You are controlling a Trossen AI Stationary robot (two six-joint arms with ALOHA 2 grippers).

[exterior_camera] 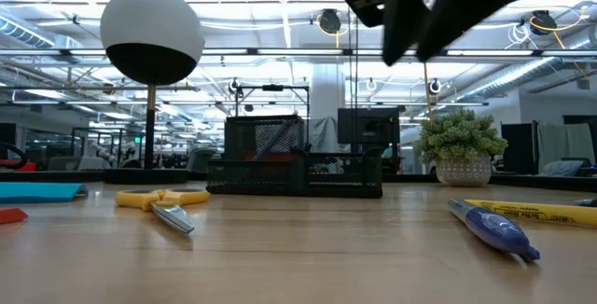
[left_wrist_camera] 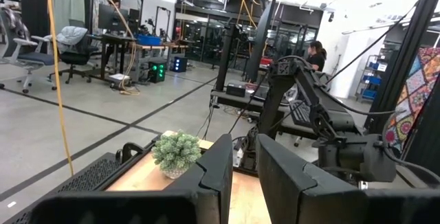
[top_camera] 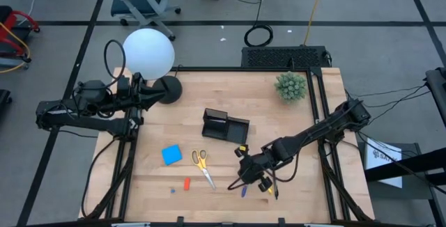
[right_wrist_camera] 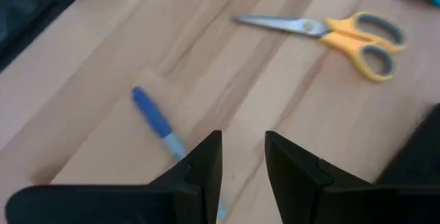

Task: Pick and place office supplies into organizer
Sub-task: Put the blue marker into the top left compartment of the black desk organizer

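The black organizer [top_camera: 224, 124] stands mid-table. Before it lie the yellow-handled scissors [top_camera: 203, 164], a blue square pad [top_camera: 171, 154] and a small red piece [top_camera: 187, 183]. A blue pen [right_wrist_camera: 155, 119] and a yellow pen [exterior_camera: 532, 213] lie flat near the front right. My right gripper [right_wrist_camera: 244, 145] hovers open above the wood, slanting down. The blue pen is just beside its fingers and the scissors [right_wrist_camera: 344, 31] are farther ahead; nothing is between the fingers. My left gripper [left_wrist_camera: 244, 152] waits at the table's left edge, raised and level, with a narrow gap and nothing in it.
A white globe lamp [top_camera: 148, 53] with a round black base [top_camera: 169, 89] stands at the far left. A green spiky plant [top_camera: 290, 86] in a pot is at the far right. Bare wood lies between the scissors and the pens.
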